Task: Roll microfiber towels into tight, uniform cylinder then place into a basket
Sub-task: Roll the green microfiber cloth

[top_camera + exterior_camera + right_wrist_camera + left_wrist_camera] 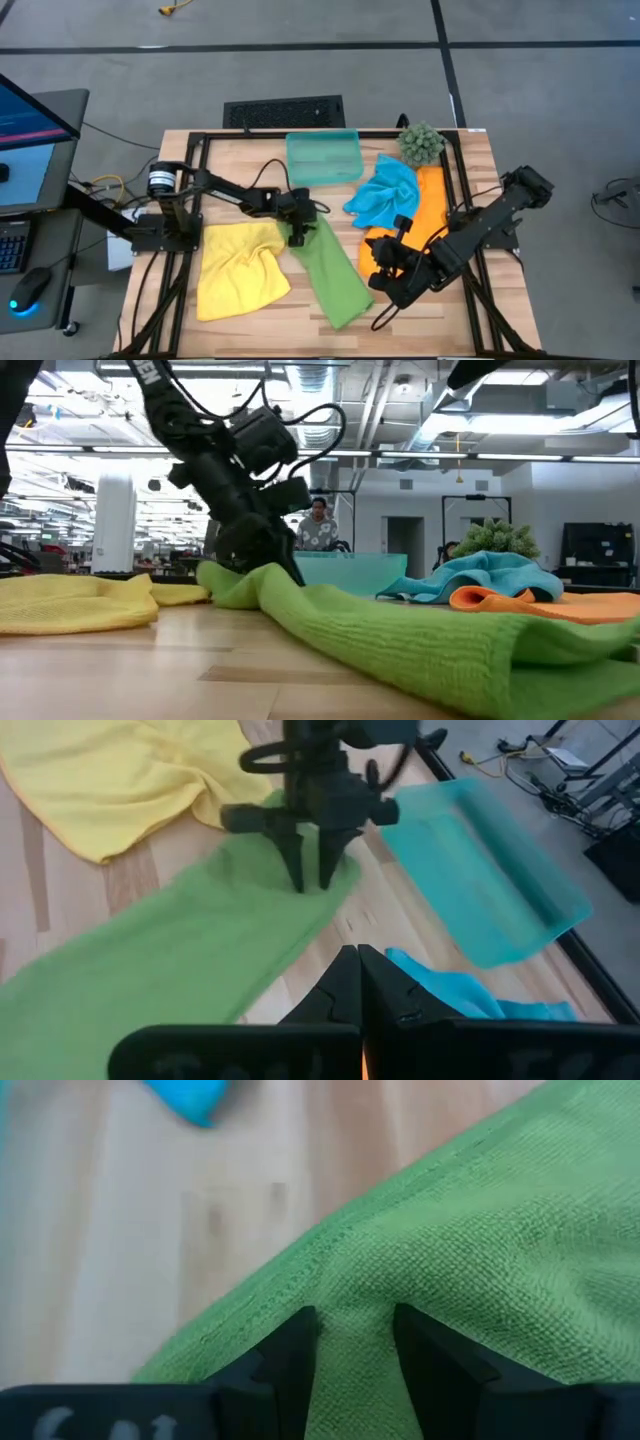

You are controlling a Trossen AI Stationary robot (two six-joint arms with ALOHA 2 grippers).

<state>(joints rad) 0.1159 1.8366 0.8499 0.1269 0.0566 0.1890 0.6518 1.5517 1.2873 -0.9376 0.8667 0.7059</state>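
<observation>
Four towels are seen on the table (250,325) from above: yellow towel (238,268), green towel (333,272), blue towel (384,194) and orange towel (428,205), with the teal basket (323,157) lying beyond them. The left gripper (297,235) is set down on the green towel's near corner; its wrist view shows a ridge of cloth pinched between the part-open fingers (288,1352). The right gripper (358,982) is held closed and empty above the orange towel. A person (319,524) is visible only in the low view.

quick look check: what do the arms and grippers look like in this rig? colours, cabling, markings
Both arms are black, jointed links with black cables looped along them. Left gripper has two tapered black fingers under a crossbar. Right gripper is the same matte black. A silver motor band sits at the left arm's base.
</observation>
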